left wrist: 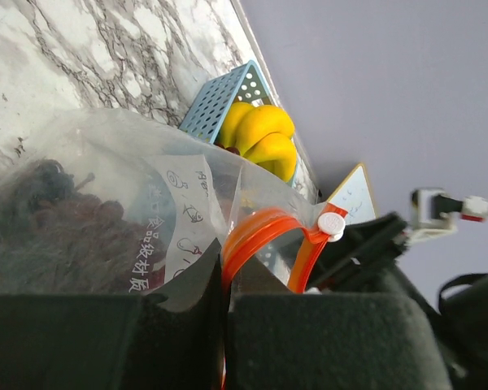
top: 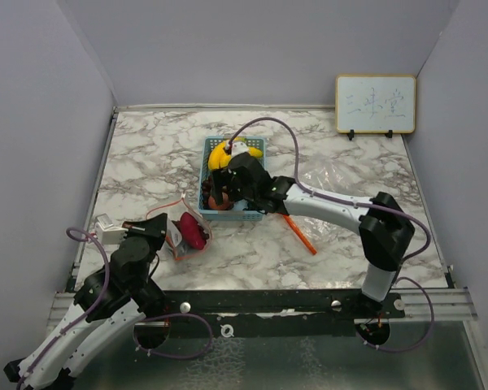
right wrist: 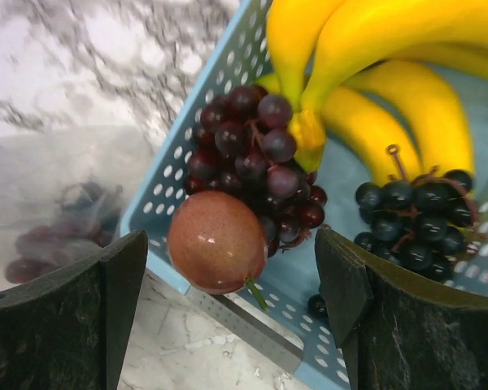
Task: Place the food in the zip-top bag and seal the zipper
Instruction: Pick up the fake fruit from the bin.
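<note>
Currently: Loading Step, Pick of the Round Red Fruit

Right end effector (right wrist: 228, 272): released, with the jaws spread wide on either side of the round red fruit (right wrist: 215, 241) and no contact visible. The fruit lies at the near corner of the blue basket (right wrist: 159, 199), touching a dark red grape cluster (right wrist: 252, 154). The bananas (right wrist: 374, 81) and a second, darker grape cluster (right wrist: 415, 215) lie behind it.

Left end effector (left wrist: 225, 341): clenched on the rim of the zip-top bag (left wrist: 187, 203), which sits beside the basket on the surface (top: 146, 154). A magenta vegetable (top: 195, 231) and a dark, grape-like mass (left wrist: 57, 227) are already inside. The zipper (left wrist: 260, 236) appears open.

Next move, as judged: lower, close on the fruit alone, lift clear of the grapes, and carry it to the bag mouth.
</note>
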`<state>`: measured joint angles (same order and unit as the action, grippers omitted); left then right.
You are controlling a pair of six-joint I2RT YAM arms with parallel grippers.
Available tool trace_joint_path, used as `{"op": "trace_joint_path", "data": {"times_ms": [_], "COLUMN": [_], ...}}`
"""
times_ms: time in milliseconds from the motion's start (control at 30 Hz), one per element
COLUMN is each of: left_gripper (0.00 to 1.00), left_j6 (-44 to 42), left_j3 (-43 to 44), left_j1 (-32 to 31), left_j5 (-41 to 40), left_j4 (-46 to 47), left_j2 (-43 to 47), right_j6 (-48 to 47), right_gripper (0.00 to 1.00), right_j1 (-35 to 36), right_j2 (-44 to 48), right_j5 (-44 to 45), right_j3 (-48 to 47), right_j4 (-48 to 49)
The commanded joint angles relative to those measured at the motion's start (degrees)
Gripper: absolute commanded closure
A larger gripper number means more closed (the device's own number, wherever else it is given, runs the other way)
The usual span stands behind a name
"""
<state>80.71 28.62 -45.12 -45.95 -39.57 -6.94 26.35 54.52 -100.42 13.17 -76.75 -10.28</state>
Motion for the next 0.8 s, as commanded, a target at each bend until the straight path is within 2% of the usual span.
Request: {"op": "trace_joint_path", "data": {"times_ms": [0,167,267,333,433,500,667,767], "left_gripper": [1.0,1.0,1.0,1.0,1.0,1.0,1.0,1.0], "left_j6": [1.49,1.61,1.95,1.95,2.01,2.22,2.48,2.26], "left_j3": [-1.03,-1.2,-1.27,-1.36,-1.38,-1.42,-1.68,-1.42], "left_j1": [-0.1,-0.07,-0.12,-0.1,-0.08,-0.07,-0.11,-0.11], "left_j5": [-0.6,-0.88,-1.28,-1.42,-1.5,-1.66,-1.64,-1.83], "left_j4": [0.26,-0.55,-1.46,-1.57,-1.94,-2.23,-2.26,-2.21], "left_j2": [-0.1,0.51,1.3,1.79,1.92,1.93,1.86,1.67], "right_j6": [-2.13,-2.07,-1.49,-1.39,-1.25,-1.36,-4.25,-5.94], "right_gripper": [0.16,0.17,0.22,0.33,0.61,0.71,0.76,0.76], "right_j1": [0.63,0.67,0.66,0.67,0.59,0.59,0.98,3.65], "right_j2": [-5.95,-10.21,-10.88,-11.15,-10.78,-8.93,0.69,6.56], "right_j5": [-5.72,-8.07,-7.96,-7.6,-6.98,-6.41,-11.3,-12.26], "right_j3": [-3.89,-6.26,-5.56,-5.19,-5.5,-5.14,-1.55,0.04], "right_j4": [0.12,-0.92,-0.76,-0.69,-1.72,-2.2,-0.3,-0.48]}}
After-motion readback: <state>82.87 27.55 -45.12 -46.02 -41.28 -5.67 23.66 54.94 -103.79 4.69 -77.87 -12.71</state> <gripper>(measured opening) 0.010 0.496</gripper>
